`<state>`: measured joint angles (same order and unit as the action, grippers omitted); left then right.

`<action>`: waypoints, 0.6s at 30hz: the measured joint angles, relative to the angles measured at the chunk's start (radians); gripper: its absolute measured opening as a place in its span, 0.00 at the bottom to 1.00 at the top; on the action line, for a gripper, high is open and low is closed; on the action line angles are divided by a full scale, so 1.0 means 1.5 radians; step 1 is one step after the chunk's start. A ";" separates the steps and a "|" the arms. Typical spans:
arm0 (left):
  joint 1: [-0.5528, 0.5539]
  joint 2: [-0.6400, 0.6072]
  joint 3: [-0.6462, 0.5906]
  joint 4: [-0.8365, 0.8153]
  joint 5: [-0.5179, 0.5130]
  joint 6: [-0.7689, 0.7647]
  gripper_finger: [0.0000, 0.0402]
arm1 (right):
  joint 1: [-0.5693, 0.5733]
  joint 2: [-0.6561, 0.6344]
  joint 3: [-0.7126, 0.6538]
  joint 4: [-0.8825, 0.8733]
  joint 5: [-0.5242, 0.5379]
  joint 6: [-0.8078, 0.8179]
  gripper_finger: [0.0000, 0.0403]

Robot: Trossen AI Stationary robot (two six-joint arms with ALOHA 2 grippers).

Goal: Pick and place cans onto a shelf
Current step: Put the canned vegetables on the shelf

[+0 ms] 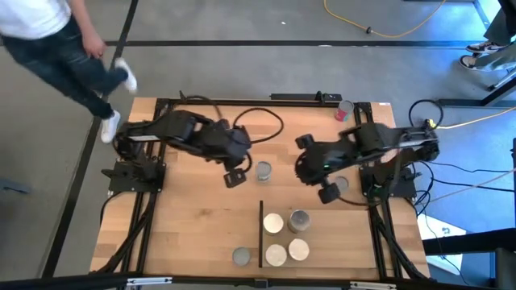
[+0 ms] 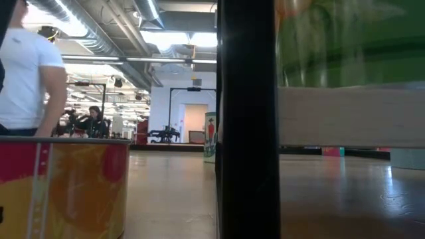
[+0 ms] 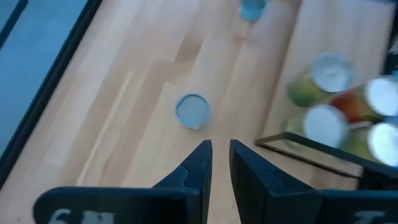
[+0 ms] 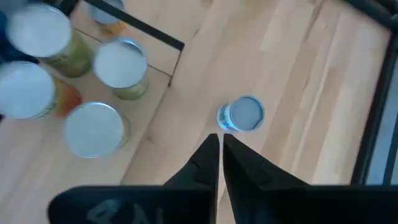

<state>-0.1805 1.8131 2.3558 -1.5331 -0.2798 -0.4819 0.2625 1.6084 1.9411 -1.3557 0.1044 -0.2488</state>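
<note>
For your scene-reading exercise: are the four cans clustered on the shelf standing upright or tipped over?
Upright. In the high view all four cans on the shelf show round tops facing up; the right wrist view shows their sides below the tops.
</note>
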 joint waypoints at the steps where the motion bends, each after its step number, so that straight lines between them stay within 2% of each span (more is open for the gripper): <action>1: -0.007 -0.011 0.000 0.000 0.000 -0.006 0.12 | -0.004 0.012 0.000 0.000 0.000 -0.006 0.06; 10: -0.070 -0.062 0.000 -0.003 -0.036 -0.057 0.12 | -0.030 0.114 0.000 -0.002 -0.004 -0.103 0.06; 15: -0.101 -0.073 0.000 -0.007 -0.036 -0.063 0.12 | -0.043 0.164 0.000 -0.004 -0.067 -0.122 0.06; 18: -0.115 -0.071 0.000 -0.008 -0.035 -0.065 0.12 | -0.046 0.186 0.000 -0.001 -0.071 -0.127 0.06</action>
<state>-0.3525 1.7069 2.3558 -1.5454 -0.3330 -0.5792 0.1939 1.8880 1.9411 -1.3565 -0.0023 -0.4389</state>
